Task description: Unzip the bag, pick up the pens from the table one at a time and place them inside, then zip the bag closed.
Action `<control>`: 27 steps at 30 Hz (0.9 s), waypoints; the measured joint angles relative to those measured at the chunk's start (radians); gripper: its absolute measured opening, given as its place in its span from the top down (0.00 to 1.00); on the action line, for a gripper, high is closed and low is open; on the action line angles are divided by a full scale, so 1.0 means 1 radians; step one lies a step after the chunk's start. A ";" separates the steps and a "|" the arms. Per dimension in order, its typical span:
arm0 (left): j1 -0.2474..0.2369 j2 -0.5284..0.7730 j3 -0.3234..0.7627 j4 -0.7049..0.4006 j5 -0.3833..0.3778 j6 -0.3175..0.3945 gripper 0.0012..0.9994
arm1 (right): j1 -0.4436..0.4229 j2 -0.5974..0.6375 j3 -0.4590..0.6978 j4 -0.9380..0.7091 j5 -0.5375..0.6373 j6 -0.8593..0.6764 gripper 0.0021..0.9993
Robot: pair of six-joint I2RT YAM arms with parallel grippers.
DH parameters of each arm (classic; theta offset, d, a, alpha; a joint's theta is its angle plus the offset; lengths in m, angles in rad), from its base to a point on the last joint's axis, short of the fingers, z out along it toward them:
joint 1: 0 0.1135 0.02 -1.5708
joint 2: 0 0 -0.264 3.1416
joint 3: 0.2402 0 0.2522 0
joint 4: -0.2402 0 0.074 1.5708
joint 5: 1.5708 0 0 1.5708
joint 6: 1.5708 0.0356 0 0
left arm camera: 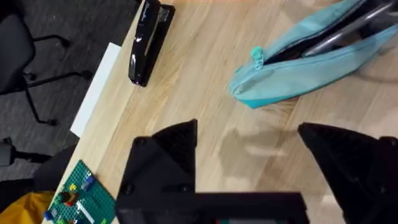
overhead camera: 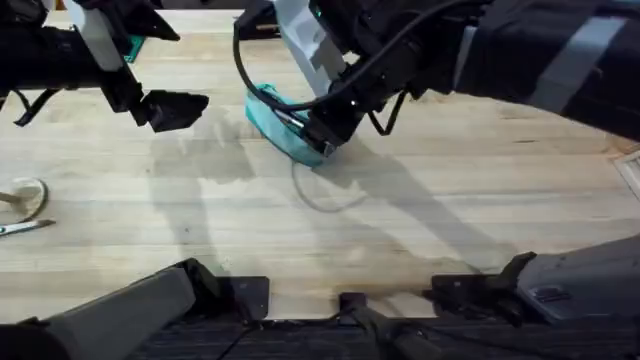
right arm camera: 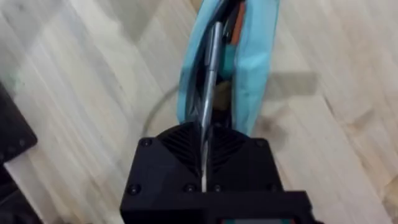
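Toward the worktop's (overhead camera: pixel 420 210) far edge, our right claw (right arm camera: pixel 205 146) pinches the slim grey metallic pen (right arm camera: pixel 210 74) into the unzipped soft teal fabric pouch (overhead camera: pixel 282 125); slide it lengthwise, deep, before releasing. Left claw (left arm camera: pixel 249 149) hovers apart.

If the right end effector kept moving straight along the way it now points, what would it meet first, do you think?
Most likely the bag: the right end effector, shut on the pen, aims into its open zipper; depth is unclear.

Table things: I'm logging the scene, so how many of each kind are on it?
Bag: 1
Pen: 1, held by the right gripper in the open bag
Stapler: 1
Scissors: 1
Tape roll: 1
Sheet of paper: 1
Lego plate: 1
Total: at least 7
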 joint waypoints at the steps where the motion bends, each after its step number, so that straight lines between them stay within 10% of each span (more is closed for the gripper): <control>1: 0.000 0.000 0.000 0.000 0.000 0.000 0.01 | 0.001 0.008 0.000 0.016 0.000 0.000 0.97; 27: 0.000 0.000 0.000 0.000 0.000 0.000 0.01 | 0.010 0.211 0.000 0.305 0.000 0.000 0.89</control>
